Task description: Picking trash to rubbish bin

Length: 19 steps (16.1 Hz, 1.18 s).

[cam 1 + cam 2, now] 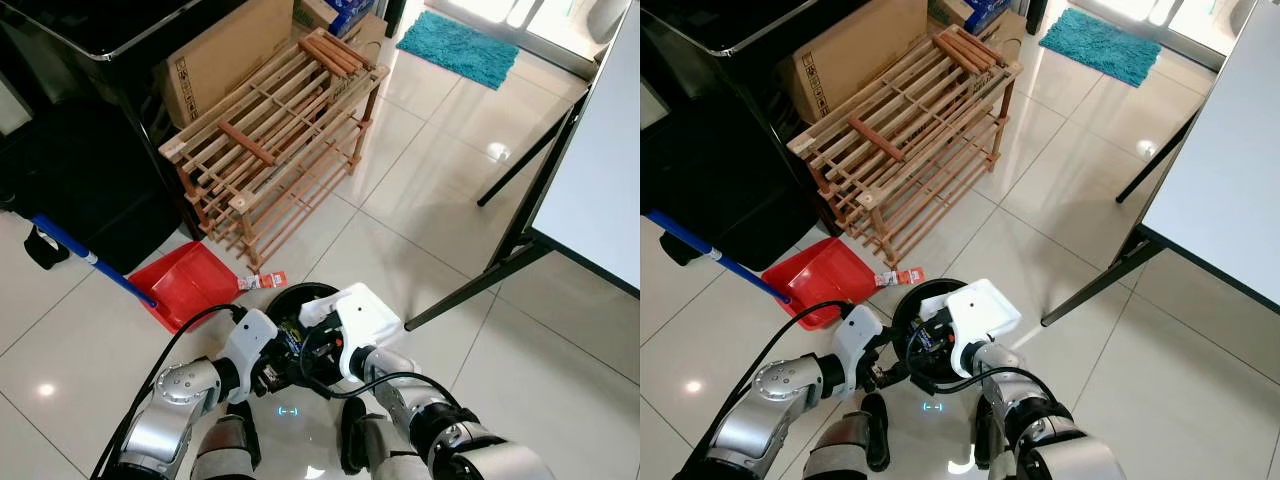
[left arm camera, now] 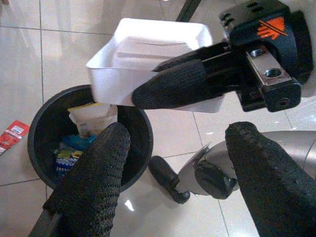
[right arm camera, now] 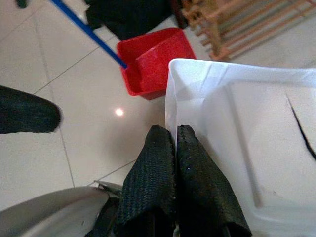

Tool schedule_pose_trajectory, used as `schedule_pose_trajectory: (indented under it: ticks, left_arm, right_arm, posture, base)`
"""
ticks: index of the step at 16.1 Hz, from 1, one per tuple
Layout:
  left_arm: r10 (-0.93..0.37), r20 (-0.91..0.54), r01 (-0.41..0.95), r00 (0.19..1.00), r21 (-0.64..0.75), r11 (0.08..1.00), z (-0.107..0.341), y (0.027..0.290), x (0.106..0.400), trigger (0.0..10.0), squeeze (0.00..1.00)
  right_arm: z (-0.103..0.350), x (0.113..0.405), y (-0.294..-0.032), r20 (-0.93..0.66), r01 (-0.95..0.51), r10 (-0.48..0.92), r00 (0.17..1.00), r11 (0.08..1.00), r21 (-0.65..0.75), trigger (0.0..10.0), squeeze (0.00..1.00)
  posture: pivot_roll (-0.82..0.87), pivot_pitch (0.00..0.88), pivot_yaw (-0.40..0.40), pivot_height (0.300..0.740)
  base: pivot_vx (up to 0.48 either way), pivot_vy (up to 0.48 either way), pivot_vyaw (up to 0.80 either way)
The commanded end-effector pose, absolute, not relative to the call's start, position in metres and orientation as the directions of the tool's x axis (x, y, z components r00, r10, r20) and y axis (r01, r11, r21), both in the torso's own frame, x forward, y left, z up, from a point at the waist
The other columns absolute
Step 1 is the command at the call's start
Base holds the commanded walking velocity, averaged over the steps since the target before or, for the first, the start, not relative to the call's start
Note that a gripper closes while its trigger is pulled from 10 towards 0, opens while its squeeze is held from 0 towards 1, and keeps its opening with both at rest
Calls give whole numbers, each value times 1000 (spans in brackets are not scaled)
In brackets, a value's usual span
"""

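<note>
Styrofoam tray looks light and brittle; right hand pinches its rim above the bin. Left hand, at nine o'clock, gapes empty.

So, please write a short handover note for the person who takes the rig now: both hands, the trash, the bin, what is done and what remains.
Right hand: shut on the rim of the white foam tray, held over the black bin.
Left hand: open, holding nothing, beside the bin.
Done: the bin already holds some wrappers; the tray is lifted and over the bin.
Left: release the tray into the bin. A red-and-white wrapper lies on the floor by the red dustpan, probably next.
</note>
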<state>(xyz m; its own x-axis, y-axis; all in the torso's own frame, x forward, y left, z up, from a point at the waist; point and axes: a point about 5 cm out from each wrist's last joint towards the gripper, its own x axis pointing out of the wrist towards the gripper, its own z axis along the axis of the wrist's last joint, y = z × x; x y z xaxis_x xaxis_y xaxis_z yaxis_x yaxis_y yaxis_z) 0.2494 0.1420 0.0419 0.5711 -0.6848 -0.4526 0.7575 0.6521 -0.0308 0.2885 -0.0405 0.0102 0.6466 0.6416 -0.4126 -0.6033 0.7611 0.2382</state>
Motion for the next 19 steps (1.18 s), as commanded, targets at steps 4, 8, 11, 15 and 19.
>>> schedule_pose_trajectory:
  ticks: [4,8,11,15,19]
  left_arm:
    - [-697,-472,767,540,-63,638,35,137,239,10000,0]
    - [-697,-473,768,538,-65,637,37,138,238,10000,0]
    - [-698,-474,770,537,-63,635,38,139,237,10000,0]
    - [-699,-475,771,535,-62,633,40,139,236,10000,0]
    - [-698,-473,770,538,-60,635,42,139,237,10000,0]
  right_arm:
    - [21,303,-56,-411,-636,634,655,756,153,10000,0]
    - [17,302,-67,-442,-645,620,648,756,115,10000,0]
    - [13,297,-61,-447,-632,618,647,762,140,10000,0]
    - [19,297,-41,-412,-654,664,624,732,189,10000,0]
    - [19,292,-27,-396,-659,684,612,718,223,10000,0]
  posture:
    - [93,356,-69,740]
    - [96,356,-64,740]
    - [112,364,-58,740]
    - [119,364,-55,740]
    - [122,362,-57,740]
  base:
    - [0,0,0]
    - [0,0,0]
    - [0,0,0]
    - [0,0,0]
    - [0,0,0]
